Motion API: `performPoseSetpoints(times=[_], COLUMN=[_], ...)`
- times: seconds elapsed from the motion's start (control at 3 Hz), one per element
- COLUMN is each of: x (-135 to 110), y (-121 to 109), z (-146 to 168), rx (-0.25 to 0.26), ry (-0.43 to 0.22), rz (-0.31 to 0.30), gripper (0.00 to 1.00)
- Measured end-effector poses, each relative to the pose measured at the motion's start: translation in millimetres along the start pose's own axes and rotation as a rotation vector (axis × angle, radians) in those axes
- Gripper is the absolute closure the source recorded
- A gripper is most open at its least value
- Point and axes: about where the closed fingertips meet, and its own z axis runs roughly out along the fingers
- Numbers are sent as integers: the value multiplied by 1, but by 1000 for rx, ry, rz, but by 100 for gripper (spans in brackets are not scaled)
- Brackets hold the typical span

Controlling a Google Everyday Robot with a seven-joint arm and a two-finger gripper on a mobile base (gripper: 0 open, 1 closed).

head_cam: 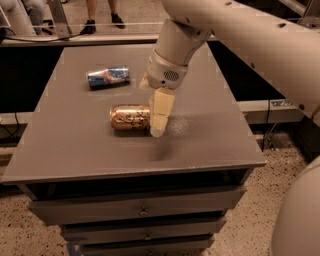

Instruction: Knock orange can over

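Note:
The orange can (129, 117), copper-coloured with dark lettering, lies on its side on the grey table top (75, 145), near the middle, its length running left to right. My gripper (159, 116) hangs from the white arm (172, 50) and points down at the can's right end, right next to it or touching it. The can's right end is hidden behind the gripper.
A blue and silver can (108, 77) lies on its side at the back left of the table. The table is a drawer cabinet with its front edge close below the orange can. People's legs (102, 15) stand on the floor behind the table.

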Motion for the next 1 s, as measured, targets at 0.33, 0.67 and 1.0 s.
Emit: performPoseSetpoints(times=[0.33,0.67,1.0], x=[-1,-1,4], y=[2,6,18], z=[1,-4,-30], rx=[3,58,193], ry=[-5,-66,-206], rz=[1,27,66], gripper=[0,0,0])
